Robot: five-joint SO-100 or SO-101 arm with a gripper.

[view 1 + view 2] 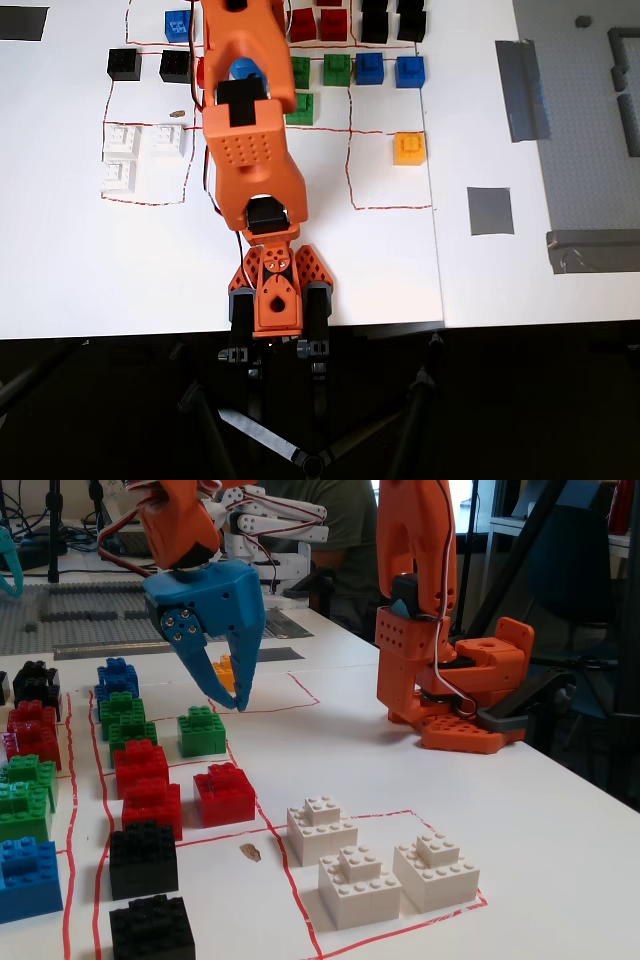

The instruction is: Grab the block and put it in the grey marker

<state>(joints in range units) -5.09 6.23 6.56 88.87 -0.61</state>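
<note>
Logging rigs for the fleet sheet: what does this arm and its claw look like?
Orange printed arm with black servo blocks, a perforated panel on one link and red and white wires along it. Orange base clamped at the table edge. The claw is blue, with two tapered fingers and screw holes.

The setting is a robotics lab or hobby workshop; an orange printed robot arm (425, 600) stands bolted to a white table (560, 860); behind the arm, a white second arm (275, 520) sits on another bench, beside a seated person in a green shirt (345, 530); beside the arm, hand-drawn red lines (350, 170) box off sorted toy bricks (150, 805); right of the arm in the overhead view, grey tape strips (520, 90) hold down a grey baseplate (590, 150); below the arm's base, black tripod legs (300, 440) stand on a dark floor.
</note>
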